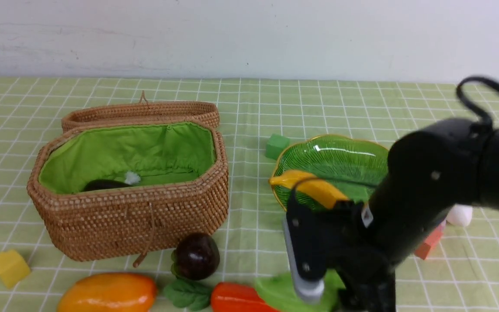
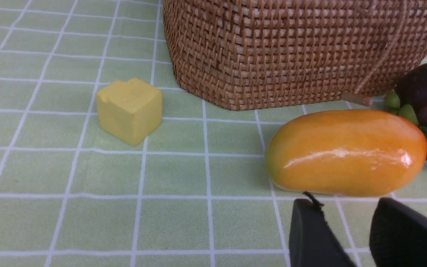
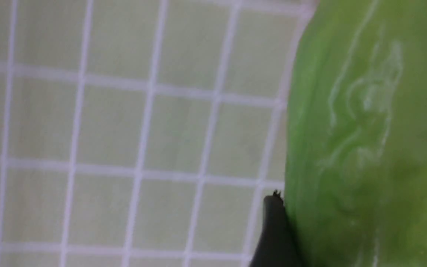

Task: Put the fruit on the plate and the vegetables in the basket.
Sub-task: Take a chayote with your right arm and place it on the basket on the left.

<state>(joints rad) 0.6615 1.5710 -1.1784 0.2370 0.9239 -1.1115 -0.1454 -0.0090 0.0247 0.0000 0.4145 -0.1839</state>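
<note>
Left gripper (image 2: 347, 222): partly open. Its two black fingertips stand apart with only bare tablecloth (image 2: 87, 222) between them. It holds nothing and sits low, just beside the mango.
Right gripper (image 1: 323, 286): low at the near edge of the table, down at the broad green toy leaves (image 1: 275, 292).
Right grip: in the wrist view one black finger (image 3: 272, 233) lies against the edge of the leaves (image 3: 365, 148). The other finger is out of view, so I cannot tell how wide the jaws stand or whether they have hold.
Mango (image 1: 108, 294): on the cloth in front of the basket, between the yellow cube (image 1: 9, 268) and the maroon fruit.
Maroon fruit (image 1: 196, 255): on the cloth, just beside the basket's near right corner.
Banana (image 1: 314, 186): lying on the plate's near left side, its far end hidden by the right arm.
Plate (image 1: 340, 158): right of the basket and apart from it, with a green cube (image 1: 277, 146) just beside its far left rim.
Basket (image 1: 137, 216): open, with its lid standing behind it.
Eggplant (image 1: 102, 185): lying inside the basket on the green lining, with a small white bit beside it that is too little to name.
Carrot (image 1: 236, 299): at the near edge, next to the green toy leaves, its own dark leaves pointing toward the mango.
Behind the right arm: a red-orange block (image 1: 429, 245) and a white rounded piece (image 1: 459, 215), both partly hidden.
</note>
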